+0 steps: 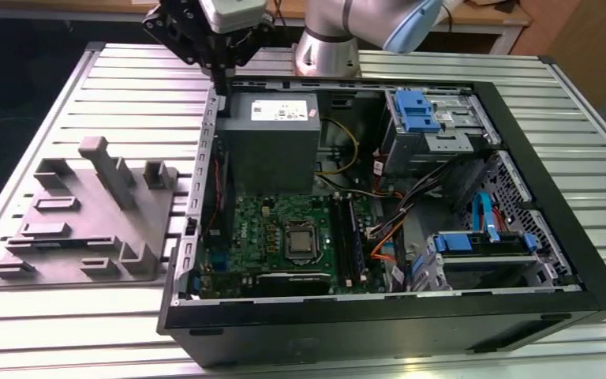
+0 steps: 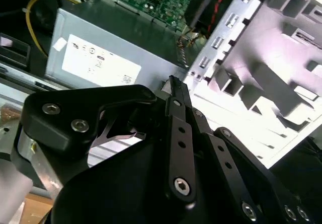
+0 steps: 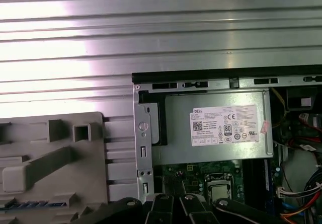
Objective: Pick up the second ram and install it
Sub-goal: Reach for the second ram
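Observation:
My gripper (image 1: 222,77) hangs over the back left corner of the open computer case (image 1: 514,158), above the grey power supply (image 1: 271,130). In the second wrist view its black fingers meet at the tip, so the gripper (image 2: 173,85) is shut, with nothing visible between them. A thin strip with a row of bluish chips (image 3: 35,204), apparently the second ram, lies in a slot of the grey moulded tray (image 3: 55,183). The green motherboard (image 1: 271,229) lies inside the case, with long dark memory sockets (image 1: 353,237) to the exterior view's right of the processor.
The grey tray (image 1: 82,229) with upright posts sits on the ribbed metal table (image 1: 29,142) at the exterior view's left of the case. Inside the case are blue-tabbed drive bays (image 1: 429,118), cable bundles (image 1: 409,197) and a yellow cable (image 2: 40,2).

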Tool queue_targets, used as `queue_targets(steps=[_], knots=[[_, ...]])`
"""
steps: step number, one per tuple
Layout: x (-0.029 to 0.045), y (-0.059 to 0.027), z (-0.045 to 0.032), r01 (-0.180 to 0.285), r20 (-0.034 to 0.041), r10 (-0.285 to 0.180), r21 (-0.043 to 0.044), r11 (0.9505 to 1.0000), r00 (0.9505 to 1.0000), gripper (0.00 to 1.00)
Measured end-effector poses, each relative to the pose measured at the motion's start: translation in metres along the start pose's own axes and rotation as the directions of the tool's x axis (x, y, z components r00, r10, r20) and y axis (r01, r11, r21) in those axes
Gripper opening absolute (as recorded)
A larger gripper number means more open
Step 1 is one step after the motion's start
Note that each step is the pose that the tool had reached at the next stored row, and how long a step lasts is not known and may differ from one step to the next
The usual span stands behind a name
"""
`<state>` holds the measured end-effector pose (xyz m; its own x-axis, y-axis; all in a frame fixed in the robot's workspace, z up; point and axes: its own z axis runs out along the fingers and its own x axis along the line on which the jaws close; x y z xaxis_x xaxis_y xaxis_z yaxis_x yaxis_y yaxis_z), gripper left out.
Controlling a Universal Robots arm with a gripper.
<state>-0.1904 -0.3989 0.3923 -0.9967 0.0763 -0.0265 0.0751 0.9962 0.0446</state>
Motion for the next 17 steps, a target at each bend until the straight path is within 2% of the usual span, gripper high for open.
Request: queue_targets(steps=[17], knots=[[0.0386, -0.0029, -0.0003, 0.000, 0.0007, 0.000, 0.0000, 1.0000, 1.0000, 0.07]])
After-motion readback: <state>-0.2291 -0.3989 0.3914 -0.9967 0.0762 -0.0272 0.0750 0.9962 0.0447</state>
